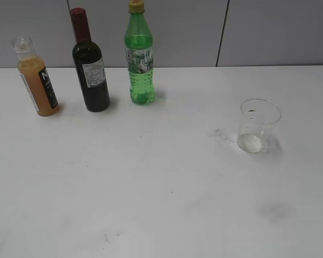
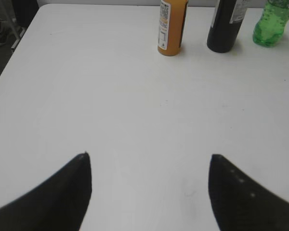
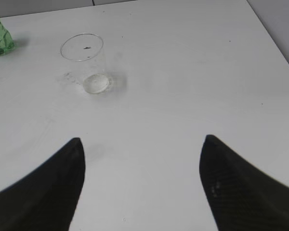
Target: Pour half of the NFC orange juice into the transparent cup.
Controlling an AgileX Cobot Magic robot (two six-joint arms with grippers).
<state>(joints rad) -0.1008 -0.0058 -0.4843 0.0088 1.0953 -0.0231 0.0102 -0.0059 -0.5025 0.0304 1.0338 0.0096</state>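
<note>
The NFC orange juice bottle [image 1: 36, 78] stands capless at the table's back left, cloudy orange with a black label; it also shows in the left wrist view [image 2: 172, 26]. The transparent cup [image 1: 257, 126] stands upright and empty on the right; it also shows in the right wrist view [image 3: 85, 62]. My left gripper [image 2: 149, 156] is open and empty above bare table, well short of the bottles. My right gripper [image 3: 142, 139] is open and empty, short of the cup and to its right. Neither arm shows in the exterior view.
A dark wine bottle with a red cap [image 1: 89, 67] and a green soda bottle with a yellow cap [image 1: 139, 56] stand in a row right of the juice. The white table [image 1: 161, 188] ends at a grey wall behind; its left edge [image 2: 14, 48] shows.
</note>
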